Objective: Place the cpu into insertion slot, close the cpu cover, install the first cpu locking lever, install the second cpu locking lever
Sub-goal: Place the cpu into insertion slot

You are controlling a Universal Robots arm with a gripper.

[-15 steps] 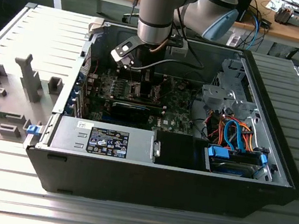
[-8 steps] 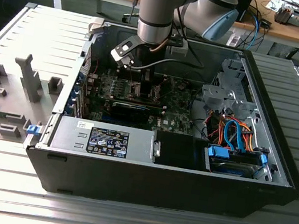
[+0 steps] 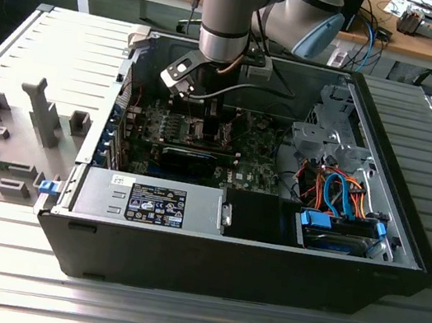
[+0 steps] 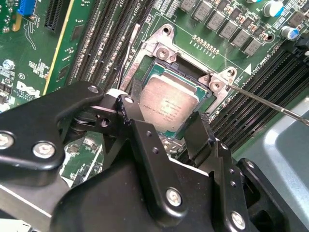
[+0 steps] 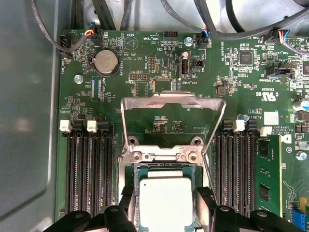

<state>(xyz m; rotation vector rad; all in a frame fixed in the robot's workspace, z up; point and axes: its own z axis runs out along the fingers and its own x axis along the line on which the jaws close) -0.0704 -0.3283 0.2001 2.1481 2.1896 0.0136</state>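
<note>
Inside the open computer case (image 3: 222, 271), which lies on the metal worktop (image 3: 171, 321), the arm reaches down over the green motherboard (image 5: 159, 63). The claw (image 4: 163, 117) is part open around the cpu (image 4: 169, 104): in both wrist views its two black fingers (image 4: 126, 105) stand off opposite edges of the chip, with a gap showing between them and it. The cpu (image 5: 165, 205) therefore lies directly between the fingertips, flat and with its grey metal top facing up, down in the insertion slot (image 4: 159, 52). Just past the chip, in the first wrist view, the cpu cover (image 5: 173, 98) stands swung up on its hinge, the board showing through its window. A thin metal lever (image 4: 270, 103) juts out unlatched beside the slot, across the black memory slots (image 5: 89, 174).
</note>
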